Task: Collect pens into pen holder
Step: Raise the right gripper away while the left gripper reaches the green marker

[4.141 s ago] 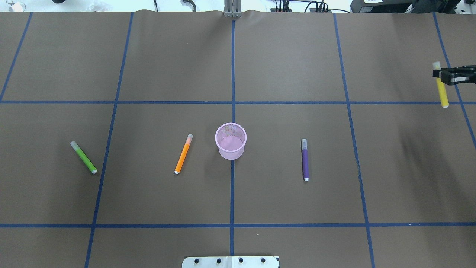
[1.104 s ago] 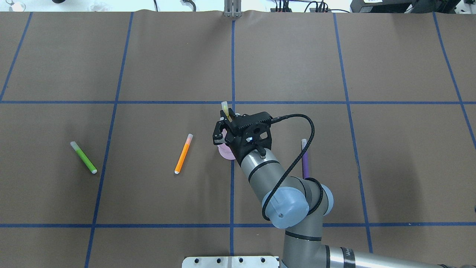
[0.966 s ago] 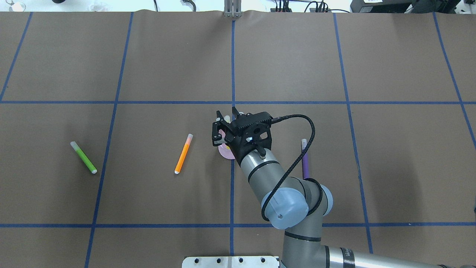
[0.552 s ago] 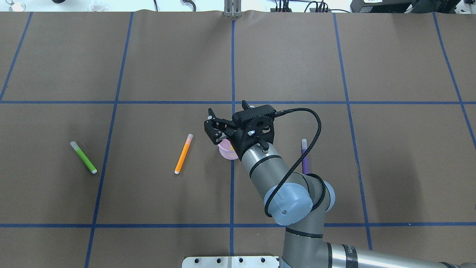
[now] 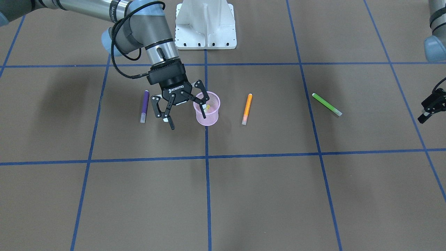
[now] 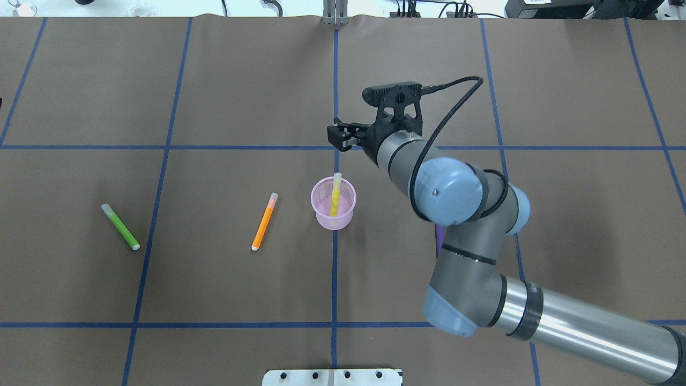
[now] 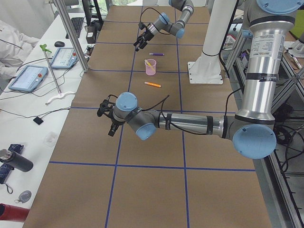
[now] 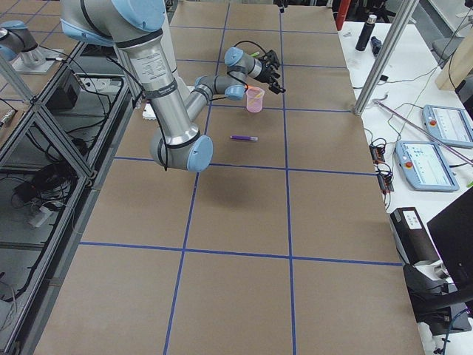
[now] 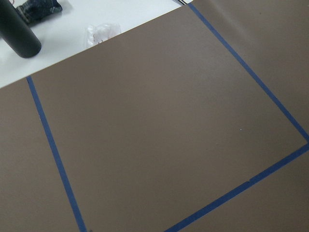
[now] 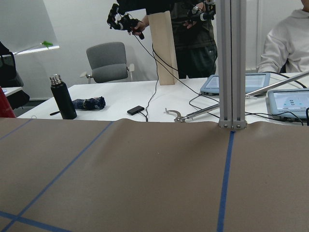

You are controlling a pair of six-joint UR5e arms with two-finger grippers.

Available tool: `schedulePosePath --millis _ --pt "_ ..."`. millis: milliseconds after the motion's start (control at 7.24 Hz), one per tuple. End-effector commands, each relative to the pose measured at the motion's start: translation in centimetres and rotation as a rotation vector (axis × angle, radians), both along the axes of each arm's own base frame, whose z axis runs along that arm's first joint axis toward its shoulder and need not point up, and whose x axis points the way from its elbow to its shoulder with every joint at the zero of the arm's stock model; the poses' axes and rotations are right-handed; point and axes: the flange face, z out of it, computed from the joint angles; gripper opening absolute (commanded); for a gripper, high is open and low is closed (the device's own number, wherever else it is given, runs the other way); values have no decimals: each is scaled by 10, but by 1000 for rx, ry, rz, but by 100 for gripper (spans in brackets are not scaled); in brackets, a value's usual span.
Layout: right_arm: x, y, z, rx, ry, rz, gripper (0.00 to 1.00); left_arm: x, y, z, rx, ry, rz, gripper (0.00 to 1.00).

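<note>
1. The brown tabletop [image 6: 214,80] carries a blue tape grid.
2. The right gripper [image 5: 188,118] hangs near the pen holder [image 6: 324,220], its fingers spread wide and empty.
3. The left gripper [image 5: 430,106] is well apart; its fingers are spread wide.
4. The pen holder stands upright.
5. The yellow pen [image 6: 335,195] stands inside, cap up and leaning on the rim.
6. The orange pen [image 6: 264,222], green pen [image 6: 120,227] and purple pen [image 5: 144,106] lie flat, caps pointing away from the robot.

Table cover [image 6: 241,96]: matt brown paper, faintly rippled along its 12 o'clock edge, marked with smooth blue tape lines [image 6: 161,147]. Pen holder [image 6: 332,221]: pink see-through wire mesh; the yellow pen [image 6: 335,195] inside it, and the orange pen [image 6: 264,222] and green pen [image 6: 121,227] at its 9 o'clock, look like smooth plastic with frosted caps. Right arm [image 6: 589,335]: satin grey metal tubes, glossy blue-grey joint caps [image 6: 445,192], matt black right gripper [image 6: 336,136], braided black cable [image 6: 467,80].
</note>
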Motion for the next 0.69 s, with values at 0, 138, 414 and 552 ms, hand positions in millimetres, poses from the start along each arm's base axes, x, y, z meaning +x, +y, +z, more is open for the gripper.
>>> schedulePosePath --millis 0,138,414,552 --pt "94 -62 15 -307 70 -170 100 8 43 4 -171 94 -92 100" --pt "138 -80 28 -391 61 -184 100 24 69 -6 -260 138 -109 100" --pt "207 -105 74 -502 32 -182 100 87 98 -24 -388 158 -151 100" --pt "251 -112 110 -569 18 -161 100 126 111 -26 -416 137 -155 98"
